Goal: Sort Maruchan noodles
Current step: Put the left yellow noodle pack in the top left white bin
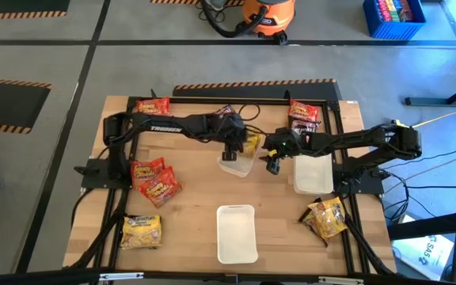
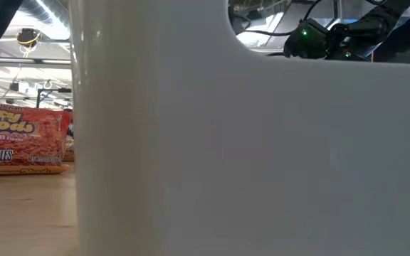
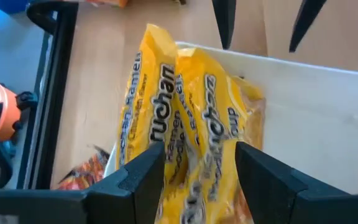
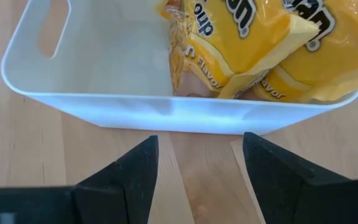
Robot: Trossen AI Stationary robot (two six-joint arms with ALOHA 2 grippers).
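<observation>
Fingers (image 3: 143,177) of the left gripper (image 3: 201,171) were parted and empty above two yellow noodle packets (image 3: 191,118), which lay in the white tray (image 3: 316,118). Right gripper (image 4: 201,168) stood just beside that tray's wall, fingers parted and empty above the surface (image 4: 23,149). Risk: the two grippers could collide.
</observation>
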